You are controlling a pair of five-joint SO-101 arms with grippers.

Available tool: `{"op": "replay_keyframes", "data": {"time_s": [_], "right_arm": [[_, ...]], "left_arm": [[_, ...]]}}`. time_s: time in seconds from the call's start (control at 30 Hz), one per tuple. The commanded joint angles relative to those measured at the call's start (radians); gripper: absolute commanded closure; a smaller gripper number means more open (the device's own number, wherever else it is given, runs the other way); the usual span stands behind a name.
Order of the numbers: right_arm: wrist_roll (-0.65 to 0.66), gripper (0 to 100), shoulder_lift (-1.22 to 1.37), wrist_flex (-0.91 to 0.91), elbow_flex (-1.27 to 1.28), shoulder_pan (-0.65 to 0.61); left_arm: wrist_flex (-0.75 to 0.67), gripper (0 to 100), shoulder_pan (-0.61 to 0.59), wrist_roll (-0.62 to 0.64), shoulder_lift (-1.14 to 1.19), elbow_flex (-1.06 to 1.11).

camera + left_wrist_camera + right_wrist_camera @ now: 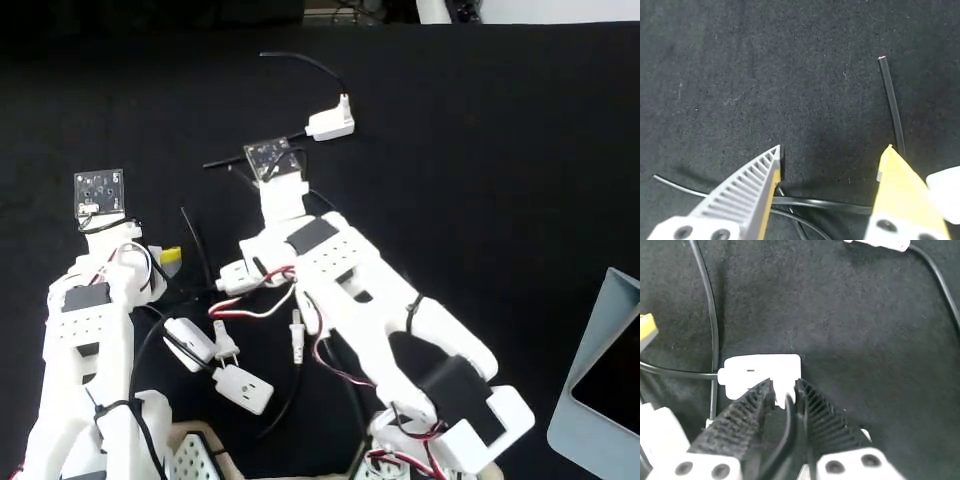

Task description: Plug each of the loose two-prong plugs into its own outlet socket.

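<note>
My right gripper (785,388) is shut on a small white plug held at a white outlet socket, the plug's black cord running back between the fingers. In the high view that plug (233,277) is mid-table under the right gripper (243,272). My left gripper (833,150) stands open over bare mat and black cords, nothing between its grey and yellow fingers (900,185); the high view has it (160,262) left of the held plug. A two-prong plug (222,348) lies by a white outlet socket (243,388). Another small plug (296,335) lies beside them.
A third white plug (331,123) with a curling black cord lies at the back centre. A blue-grey tray (598,330) stands at the right edge. Loose black cords (891,102) cross the mat near the left gripper.
</note>
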Motion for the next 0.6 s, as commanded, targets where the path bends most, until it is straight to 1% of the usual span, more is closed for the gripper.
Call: {"op": "replay_keyframes", "data": {"time_s": [0.0, 0.17, 0.23, 0.33, 0.57], "right_arm": [[-0.008, 98.6, -0.002, -0.014, 0.01, -0.074], [-0.006, 98.6, 0.001, -0.014, 0.01, -0.095], [0.02, 98.6, 0.022, -0.014, 0.008, -0.095], [0.058, 98.6, 0.096, -0.014, -0.019, -0.103], [0.061, 98.6, 0.277, 0.002, -0.127, -0.104]], "left_arm": [[-0.017, 69, -0.005, 0.012, -0.026, -0.005], [-0.017, 69, -0.007, 0.012, -0.026, -0.005], [-0.017, 69, -0.007, 0.012, -0.026, -0.005], [-0.017, 69, -0.007, 0.012, -0.026, -0.005], [-0.017, 69, -0.008, 0.012, -0.026, -0.005]]}}
